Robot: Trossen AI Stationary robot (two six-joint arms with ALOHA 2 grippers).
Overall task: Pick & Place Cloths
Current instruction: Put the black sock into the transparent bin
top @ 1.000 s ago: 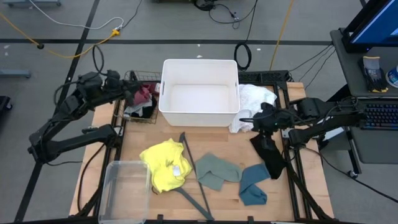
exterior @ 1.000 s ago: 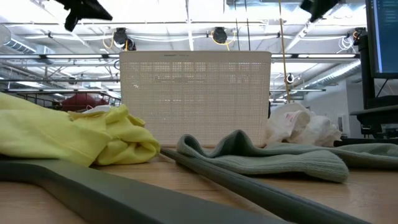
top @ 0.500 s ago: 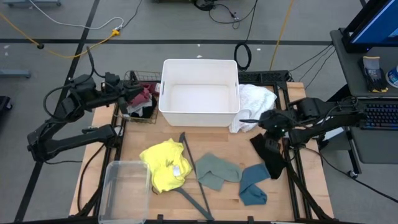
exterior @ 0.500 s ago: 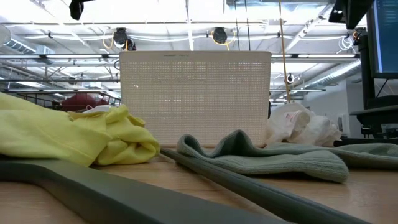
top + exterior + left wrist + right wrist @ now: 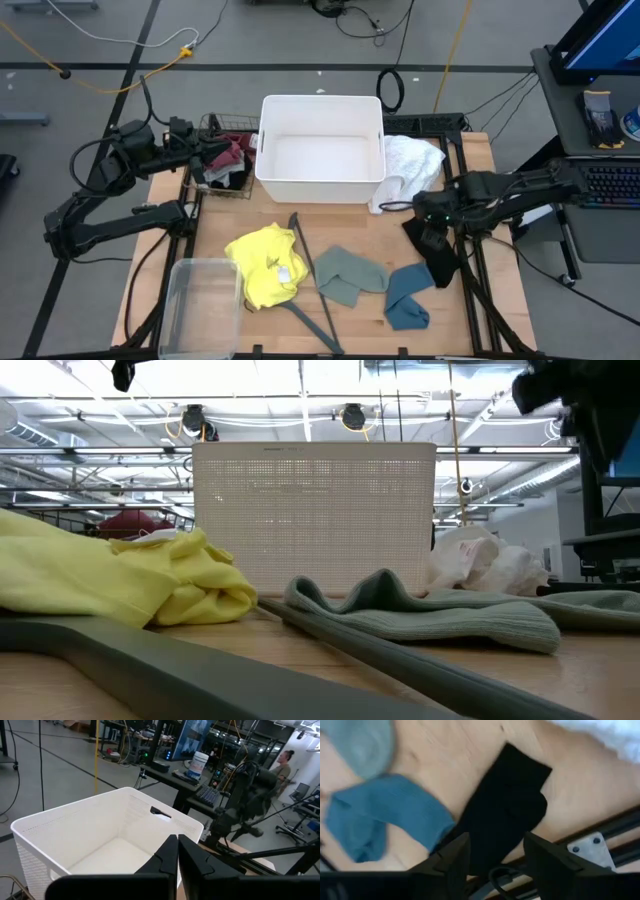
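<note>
A white bin (image 5: pixel 321 148) stands at the middle of the bench's (image 5: pixel 215 215) far edge; a small wire basket (image 5: pixel 222 160) sits just beside it toward the far left corner, holding a maroon cloth (image 5: pixel 232 153) and a dark piece; a clear plastic box (image 5: pixel 201 300) fills the near left corner; a thin dark grey hanger (image 5: pixel 309 275) runs from mid-bench to the near edge, lying between the yellow cloth (image 5: pixel 264 265) and the sage green cloth (image 5: pixel 349 274) and touching both; the teal cloth (image 5: pixel 407 296) lies just beside the sage one, toward the near right corner; the white cloth (image 5: pixel 408 167) is bunched against the bin's right wall. The black cloth (image 5: pixel 434 250) lies at the bench's right edge, its long axis running from the far edge toward the near edge, slightly slanted. The right claw (image 5: pixel 428 215) hangs directly over the black cloth's far end, fingers (image 5: pixel 454 862) parted on either side of it and holding nothing; the cloth lies flat on the wood below. The left claw (image 5: pixel 207 150) hovers over the wire basket, pinched fully together and empty, facing the bin.
</note>
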